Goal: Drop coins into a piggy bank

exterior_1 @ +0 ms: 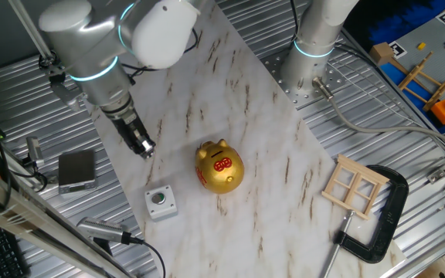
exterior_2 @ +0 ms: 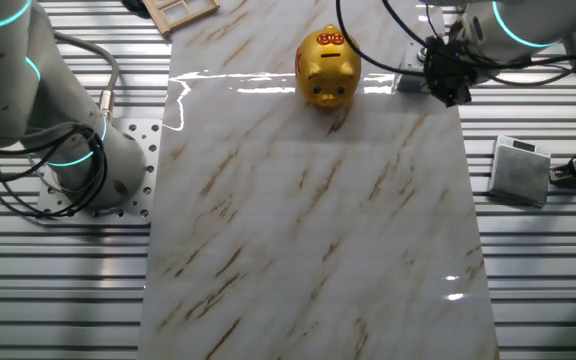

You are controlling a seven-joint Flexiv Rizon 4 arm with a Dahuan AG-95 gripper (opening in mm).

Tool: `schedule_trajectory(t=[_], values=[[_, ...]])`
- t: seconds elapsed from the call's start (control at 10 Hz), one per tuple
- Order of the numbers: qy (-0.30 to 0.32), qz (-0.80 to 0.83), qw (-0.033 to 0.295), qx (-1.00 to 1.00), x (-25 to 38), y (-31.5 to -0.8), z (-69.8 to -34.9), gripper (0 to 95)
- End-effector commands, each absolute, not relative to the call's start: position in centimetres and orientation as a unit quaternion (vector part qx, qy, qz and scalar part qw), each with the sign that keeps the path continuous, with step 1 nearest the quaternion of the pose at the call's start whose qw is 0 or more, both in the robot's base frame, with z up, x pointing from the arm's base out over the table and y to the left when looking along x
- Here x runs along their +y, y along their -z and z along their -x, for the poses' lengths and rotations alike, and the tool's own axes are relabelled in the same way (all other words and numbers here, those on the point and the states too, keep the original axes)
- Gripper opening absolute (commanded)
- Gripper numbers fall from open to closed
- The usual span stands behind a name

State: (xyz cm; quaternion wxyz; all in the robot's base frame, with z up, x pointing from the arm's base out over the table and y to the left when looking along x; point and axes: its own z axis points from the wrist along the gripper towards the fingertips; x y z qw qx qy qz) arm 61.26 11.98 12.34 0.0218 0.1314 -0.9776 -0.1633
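In one fixed view the tool [exterior_1: 145, 148] hangs low over the marble tabletop [exterior_1: 284, 162]; whether it pinches a coin I cannot tell. The piggy bank [exterior_1: 219, 166] stands to the right of its tip — approach from above, not slot-aligned.

In the other fixed view the tool [exterior_2: 448, 88] sits beside the pig, apart — its opening is hidden.

silver-white rounded arm [exterior_1: 157, 31]; glowing cyan joint rings, black cables

Marble-patterned board [exterior_1: 284, 154] on ribbed metal table [exterior_1: 408, 154]. On board: pig [exterior_1: 219, 166] beside the gripper [exterior_1: 145, 149]; button box [exterior_1: 161, 202] below it.
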Motion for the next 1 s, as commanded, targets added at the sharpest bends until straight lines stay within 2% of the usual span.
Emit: schedule_trajectory(t=[0.1, 0.3, 0.4, 1.0], values=[[0.169, -0.123, 0.023, -0.978, 12.7, -12.3, -61.7, 0.0], [0.179, -0.122, 0.022, -0.976, 12.9, -12.4, -62.1, 0.0], [0.190, -0.121, 0.020, -0.974, 13.0, -12.4, -62.4, 19.0], [0.218, -0.109, 0.016, -0.970, 14.5, -12.0, -63.9, 19.0]])
